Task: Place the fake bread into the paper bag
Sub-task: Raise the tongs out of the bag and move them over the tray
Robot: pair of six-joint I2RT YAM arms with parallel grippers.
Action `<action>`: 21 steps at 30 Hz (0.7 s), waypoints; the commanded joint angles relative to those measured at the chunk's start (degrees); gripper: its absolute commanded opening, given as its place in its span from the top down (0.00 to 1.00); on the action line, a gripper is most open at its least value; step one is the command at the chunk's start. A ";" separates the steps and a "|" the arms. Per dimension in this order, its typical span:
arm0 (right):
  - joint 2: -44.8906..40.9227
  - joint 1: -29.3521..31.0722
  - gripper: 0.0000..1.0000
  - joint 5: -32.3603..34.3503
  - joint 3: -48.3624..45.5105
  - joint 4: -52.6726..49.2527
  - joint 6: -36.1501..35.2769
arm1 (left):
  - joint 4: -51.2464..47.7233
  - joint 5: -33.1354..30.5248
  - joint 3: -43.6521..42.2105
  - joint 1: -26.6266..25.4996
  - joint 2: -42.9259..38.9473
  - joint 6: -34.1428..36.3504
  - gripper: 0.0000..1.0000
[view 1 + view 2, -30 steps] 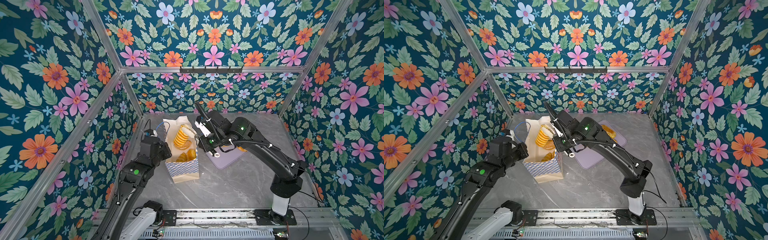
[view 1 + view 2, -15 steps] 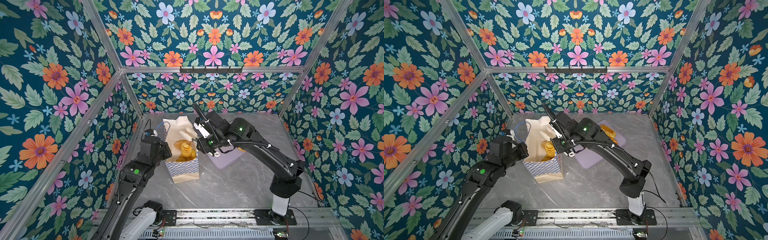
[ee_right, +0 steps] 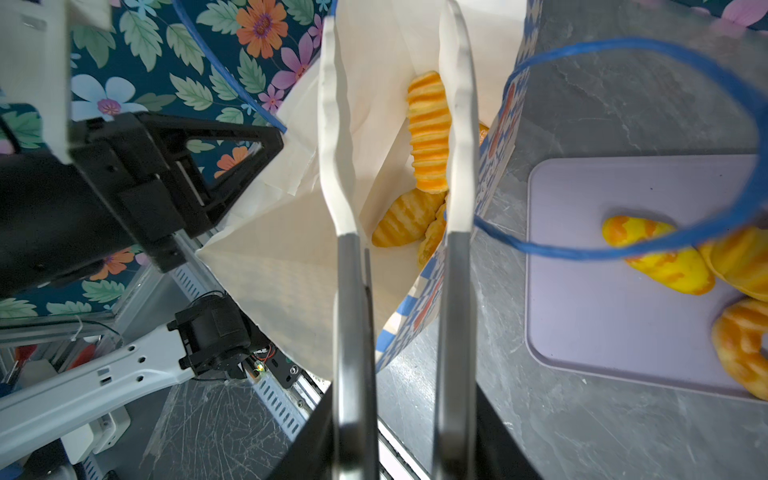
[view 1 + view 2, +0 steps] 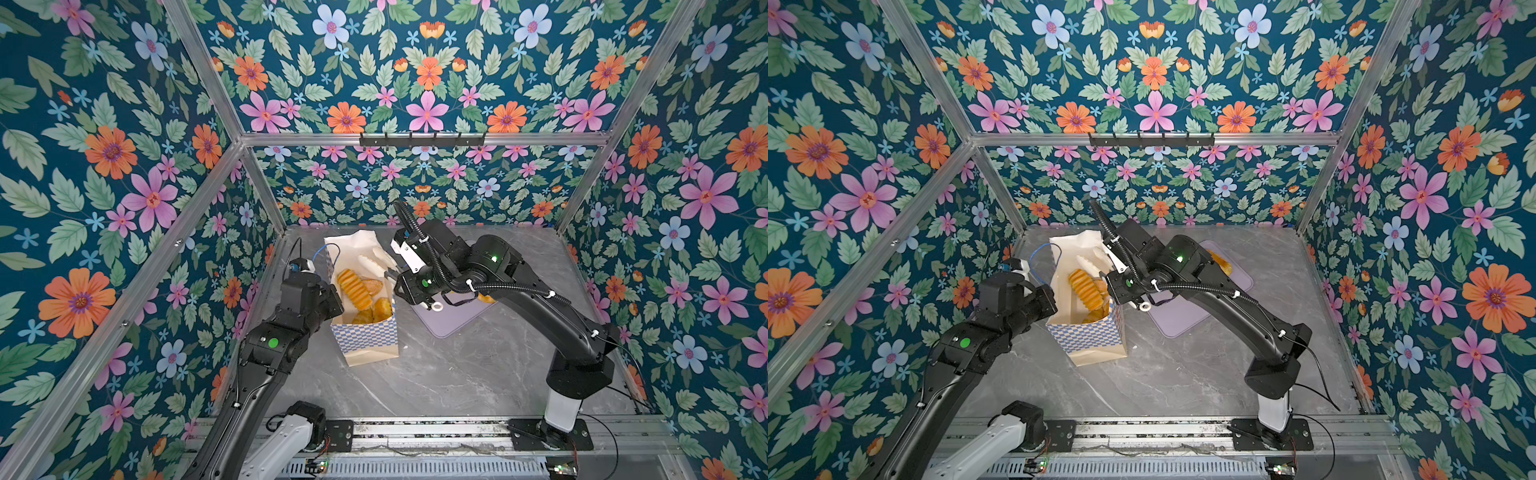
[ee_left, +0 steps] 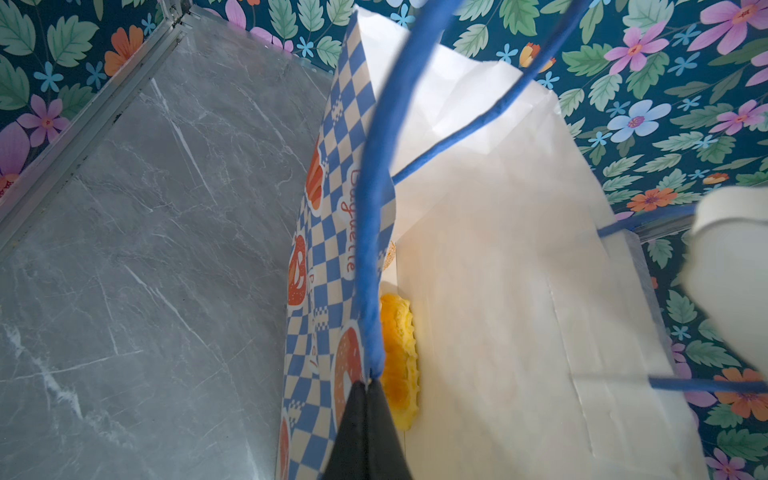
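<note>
Grey marble-veined tabletop, matte, inside the flowered enclosure. The paper bag stands upright on it towards the left. It has a plain cream base, a blue-and-white checkered band above that, and a creased white lining, with the mouth gaping upward. Just to its right lies a flat lavender tray, smooth, with rounded corners. My right tool hangs over the bag mouth, its bare metal shanks ending in wavy white fingertips. The jaws stand moderately apart, nowhere near wide, with nothing between them and no contact that I can make out. In a top view the same white tips sit against the bag's far inner wall. My left tool is at the bag's left rim, with its black jaws pinched fully together on the paper edge just where the handle comes out. The fake bread is split between two places. Several glossy golden pieces lie inside the bag, with a ribbed long roll leaning across the top of them, its ridges striped orange and yellow. At least three more pieces rest on the tray near its far right side in the right wrist view. One of them is a mottled yellow loaf and another is a twisted ring. Thin blue cord handle, fibrous, arcs up loose from the rim, and a second loop droops over the tray side.
</note>
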 commanded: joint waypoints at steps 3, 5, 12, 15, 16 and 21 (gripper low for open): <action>-2.69 0.04 0.59 2.24 -1.10 3.35 -0.43 | -0.62 -0.08 0.56 0.03 -0.17 0.23 1.00; -3.98 0.07 0.59 3.89 -1.97 3.81 -0.60 | -0.65 0.02 0.56 0.03 -0.17 0.27 1.00; -9.40 -1.31 0.58 7.95 -6.73 5.78 -0.87 | -0.71 0.08 0.69 0.03 -0.19 0.36 1.00; -13.34 -3.43 0.58 7.29 -9.94 7.01 -0.10 | -0.56 0.29 0.74 0.03 -0.09 0.37 1.00; -14.49 -4.27 0.58 6.83 -11.29 7.63 0.33 | -0.54 0.37 0.74 0.03 -0.03 0.36 1.00; -20.59 -9.51 0.58 3.68 -19.57 11.46 2.70 | -0.49 0.30 0.74 0.02 0.02 0.37 1.00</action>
